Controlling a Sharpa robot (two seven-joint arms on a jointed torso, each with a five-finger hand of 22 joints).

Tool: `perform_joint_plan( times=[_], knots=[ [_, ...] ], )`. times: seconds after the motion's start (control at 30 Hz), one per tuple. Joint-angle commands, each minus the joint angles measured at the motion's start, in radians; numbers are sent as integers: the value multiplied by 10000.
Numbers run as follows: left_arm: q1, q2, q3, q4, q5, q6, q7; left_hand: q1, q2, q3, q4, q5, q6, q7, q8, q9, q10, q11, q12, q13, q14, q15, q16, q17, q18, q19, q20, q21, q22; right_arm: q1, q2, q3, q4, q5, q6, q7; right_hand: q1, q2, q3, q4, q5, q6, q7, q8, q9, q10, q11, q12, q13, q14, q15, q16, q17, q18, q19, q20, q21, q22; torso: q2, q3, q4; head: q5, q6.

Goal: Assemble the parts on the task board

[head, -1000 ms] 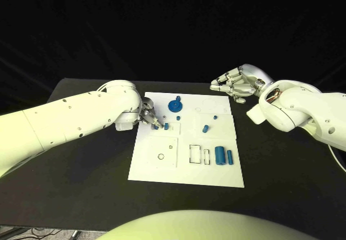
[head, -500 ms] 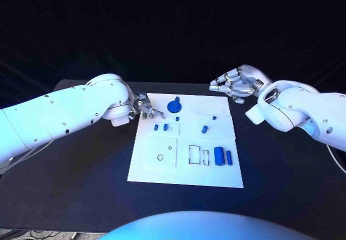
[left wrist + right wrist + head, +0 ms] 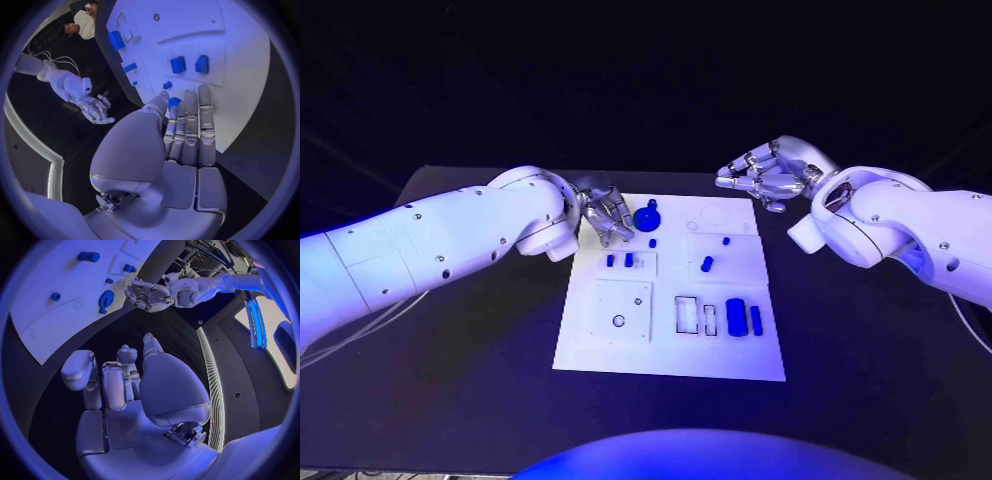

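The left hand (image 3: 603,214) covers the far-left corner of the task board (image 3: 669,355) beside the blue gear (image 3: 648,212) (its fingertips too small to tell whether they touch a part).

The left arm (image 3: 430,255) reaches in low and bent at the elbow, its wrist turned so that the left hand (image 3: 602,213) lies palm down. In the left wrist view the left hand's fingers (image 3: 187,125) lie straight and close side by side, the thumb alongside them, with nothing held. The right arm (image 3: 906,235) is bent, its forearm angled back. The right hand (image 3: 764,172) is raised, its fingers (image 3: 119,375) loosely curled and apart, empty in the right wrist view.
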Motion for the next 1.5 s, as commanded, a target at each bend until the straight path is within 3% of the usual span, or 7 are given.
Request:
perform_joint_plan(
  times=[0.03,0.2,0.53,0.6,0.77,0.93,1.5],
  knots=[
    [-141,168,-43,0,-2639,-1057,2242,176,-256,200,-108,-107,274,-118,-459,-455,217,-87,-526,-580,115,-20,-201,-285,202,101,-38,-86,-98,-19,23,-1,-16,-5,37,84,-22,57,-71,5,63,-45,-55,64,-14,-14,-25,29,-9,496,-6,-54,-3,69,-21,-30,-27,-4,24,-17,-34,-37,55],
    [-317,475,-139,-117,-4293,-1316,2609,132,-448,431,-255,-124,1111,-204,-1355,-1341,833,-58,-1381,-1725,483,-80,-510,-876,188,351,-57,-235,-324,-31,34,-3,-19,-4,49,87,-22,57,-71,5,63,-45,-55,64,-14,-14,-25,29,-9,496,-6,-54,-3,69,-21,-30,-27,-4,13,9,-5,-116,84],
    [-415,922,-185,-443,-5500,-972,2260,-83,-422,680,-344,-110,2098,-225,-2014,-1954,1552,-209,-1952,-2585,1496,-255,372,-740,189,1362,-227,161,-229,-39,52,-5,-9,-4,66,95,-8,62,-76,2,85,-45,-57,65,-14,-11,-25,37,-5,497,-7,-52,2,69,-20,-30,-28,-4,25,13,-22,-140,117],
    [-419,1006,-187,-520,-5586,-854,2169,-156,-435,778,-324,-107,2263,-249,-2143,-2051,1744,-238,-2087,-2721,1751,-293,859,-451,177,1623,-247,316,-145,-40,55,-5,-6,-4,70,95,0,65,-78,0,95,-45,-57,67,-14,-9,-26,41,-2,498,-7,-53,2,70,-21,-31,-29,-6,28,6,-22,-133,108],
    [-424,1150,-191,-665,-5720,-417,1941,-331,-496,1157,-255,-109,2655,-280,-2451,-2257,2165,-279,-2521,-2783,3026,-326,4064,2851,151,2398,-316,1030,367,-41,61,-5,0,-4,76,98,3,67,-79,0,99,-44,-58,67,-14,-8,-27,43,0,498,-7,-53,2,70,-21,-31,-30,-7,19,9,-26,-134,54],
    [-425,1251,-191,-751,-5789,-183,1821,-450,-565,1448,-238,-122,2922,-294,-2642,-2356,2467,-335,-2852,-2773,3574,-368,5572,4543,-209,3036,-356,3649,2449,-41,62,-5,8,-4,77,101,3,67,-79,0,99,-44,-58,67,-14,-8,-27,43,0,498,-7,-53,2,70,-21,-31,-30,-7,14,13,-9,-178,33],
    [-442,1599,-193,-1075,-5837,145,1505,-701,-692,1616,-193,-129,3074,-336,-2906,-2423,2680,-349,-3259,-2762,3910,-414,6229,5228,-526,3456,-382,5909,4261,-40,100,-5,17,-4,82,116,26,77,-82,-7,117,-42,-60,71,-14,-16,-29,30,-15,496,-9,-64,-12,71,-21,-32,-32,-10,12,5,0,-201,-2]
  ],
)
